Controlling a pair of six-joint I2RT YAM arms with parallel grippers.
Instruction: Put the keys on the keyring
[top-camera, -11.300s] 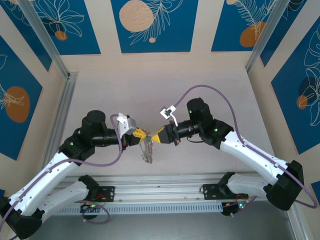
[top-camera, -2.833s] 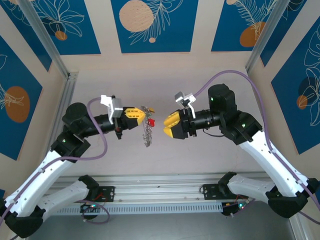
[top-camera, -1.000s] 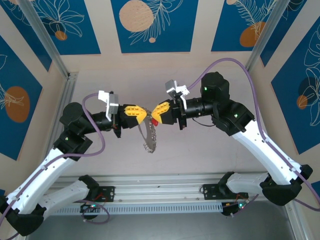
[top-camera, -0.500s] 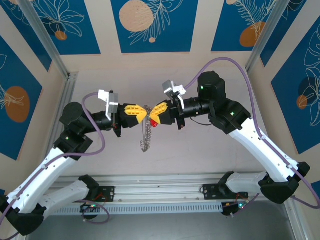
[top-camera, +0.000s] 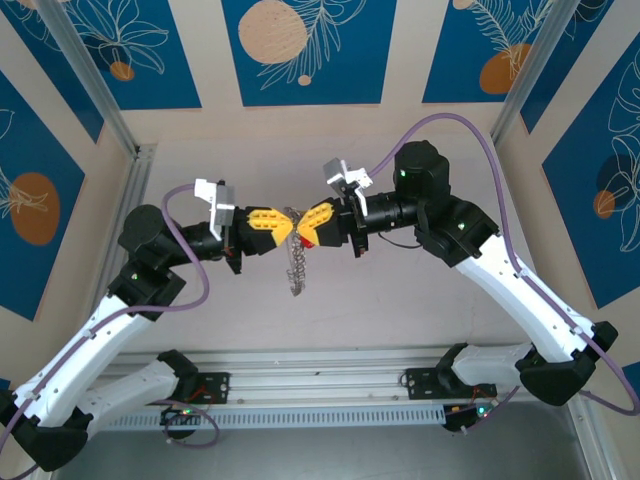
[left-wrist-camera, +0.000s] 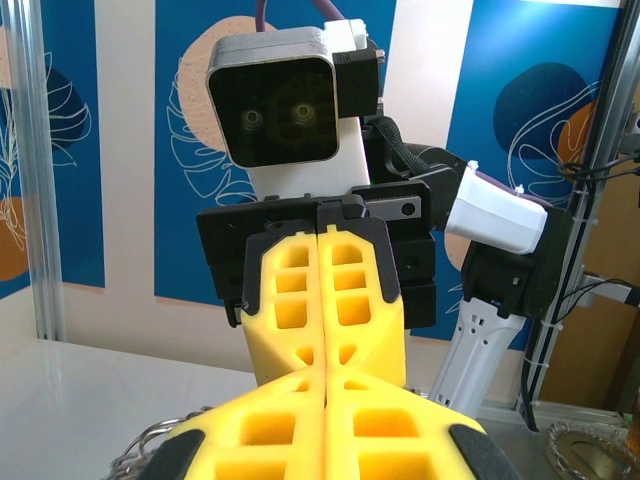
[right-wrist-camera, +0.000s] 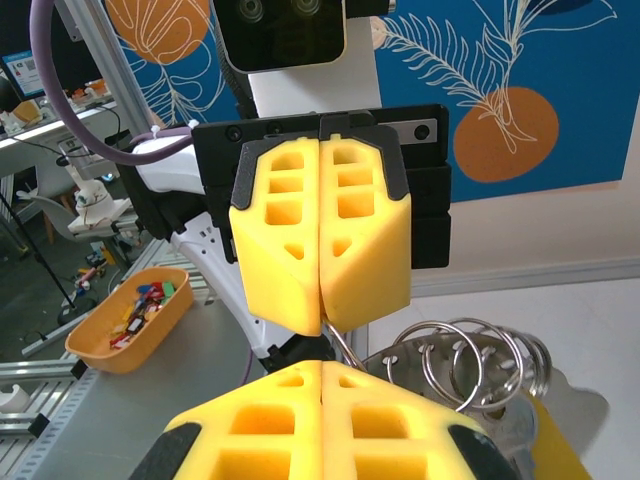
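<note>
Above the table's middle, my left gripper (top-camera: 289, 222) and right gripper (top-camera: 304, 225) meet tip to tip. The left one is shut on the keyring (top-camera: 297, 268), a grey chain of rings hanging limp below the fingertips. Seen from the right wrist, a wire loop comes out of the left gripper's (right-wrist-camera: 321, 326) closed jaws, and the keyring's several rings (right-wrist-camera: 462, 358) bunch beside my right gripper (right-wrist-camera: 322, 366). The key's red head (top-camera: 308, 243) peeks out just under the right fingertips, which are shut. From the left wrist, both grippers' yellow fingers (left-wrist-camera: 360, 420) press together and hide the key.
An aluminium rail (top-camera: 320, 385) runs along the near table edge, between the arm bases. Frame posts (top-camera: 128, 205) and blue-patterned walls close in the left, back and right sides. An orange bin (right-wrist-camera: 128, 322) of small parts sits off the table.
The right gripper has come in from the right and shut at the left gripper's tips. The hanging chain swung slightly. Over the last half second both arms barely moved.
</note>
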